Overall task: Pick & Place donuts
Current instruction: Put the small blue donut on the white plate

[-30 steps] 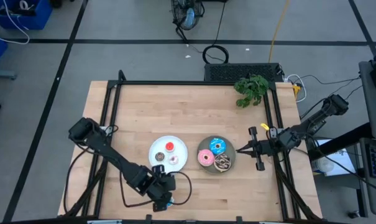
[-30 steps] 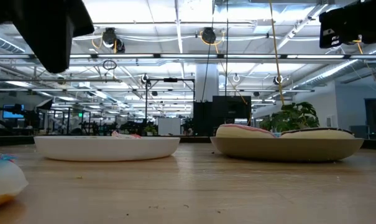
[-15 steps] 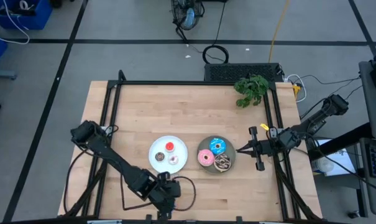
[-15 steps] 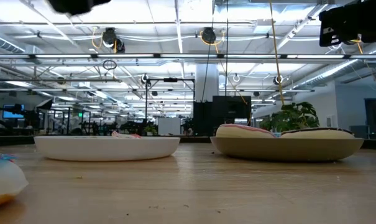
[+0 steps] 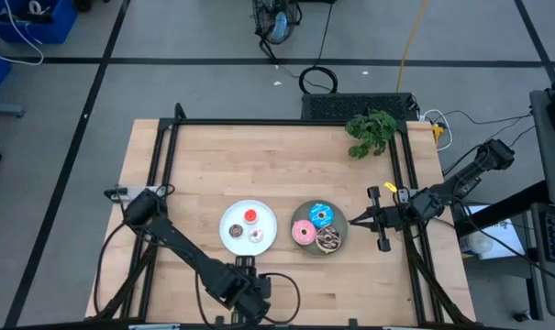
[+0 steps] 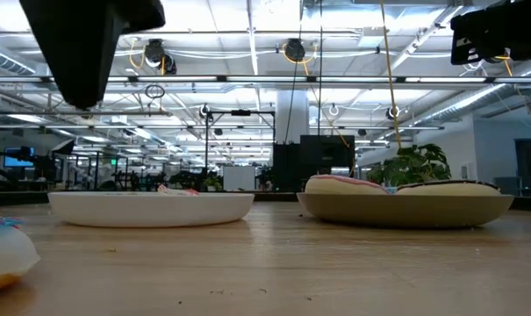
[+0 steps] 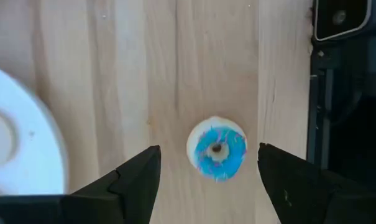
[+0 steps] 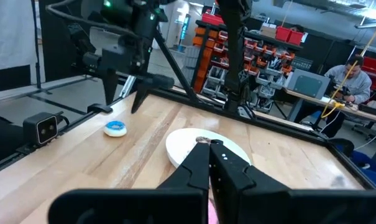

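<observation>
Left end effector (image 7: 209,180): released, fingers spread wide, above the front edge of the desk (image 5: 259,156), in front of the white plate (image 5: 233,214).
Tiny blue donut (image 7: 217,148): flat on the bare wood, directly below the gap of the left end effector, touched by neither finger, just beside the white plate.
White plate: holding a tiny red donut (image 5: 250,216), a tiny brown donut (image 5: 236,230) and a tiny pink-white donut (image 5: 256,236).
Grey plate (image 5: 342,237): just to the right of the white plate, holding a pink donut (image 5: 304,233), a blue donut (image 5: 322,215) and a brown sprinkled donut (image 5: 329,240).
Right end effector (image 5: 354,220): clenched, empty, fingertips together, just right of the grey plate.
Plant sprig (image 5: 371,133): far corner, well apart from the white plate.
</observation>
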Robot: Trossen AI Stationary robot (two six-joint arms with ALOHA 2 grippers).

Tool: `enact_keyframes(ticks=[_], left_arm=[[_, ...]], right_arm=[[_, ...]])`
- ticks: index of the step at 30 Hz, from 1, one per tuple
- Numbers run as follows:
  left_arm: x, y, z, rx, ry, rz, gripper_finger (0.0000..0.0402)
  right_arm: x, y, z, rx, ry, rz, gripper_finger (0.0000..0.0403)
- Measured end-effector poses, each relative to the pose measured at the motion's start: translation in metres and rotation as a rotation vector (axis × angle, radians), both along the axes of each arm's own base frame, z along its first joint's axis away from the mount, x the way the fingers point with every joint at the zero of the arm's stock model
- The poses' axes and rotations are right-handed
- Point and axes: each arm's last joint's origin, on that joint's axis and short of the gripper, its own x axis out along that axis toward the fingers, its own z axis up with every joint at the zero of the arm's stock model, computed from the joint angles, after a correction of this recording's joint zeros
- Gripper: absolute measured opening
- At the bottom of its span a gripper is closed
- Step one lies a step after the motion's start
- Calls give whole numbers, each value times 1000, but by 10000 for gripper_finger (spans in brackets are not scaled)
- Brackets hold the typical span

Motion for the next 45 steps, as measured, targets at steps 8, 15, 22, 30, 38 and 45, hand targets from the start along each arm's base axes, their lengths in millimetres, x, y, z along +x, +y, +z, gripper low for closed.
enact_keyframes(ticks=[8,15,22,30,38,45], left_arm=[[-6,1,-25,13,19,-4,269],[-9,3,-43,9,17,-1,269],[-10,6,-55,-10,6,1,269],[-15,9,-65,-7,19,24,269],[-15,9,-71,-45,14,33,248],[-12,11,-71,-109,47,16,119]], right_arm=[[0,0,0,-6,-2,0,0],[0,0,0,-9,-2,0,0],[0,0,0,-9,-3,0,0],[0,0,0,-9,-3,0,0],[0,0,0,-9,-3,0,0],[0,0,0,-9,-3,0,0]])
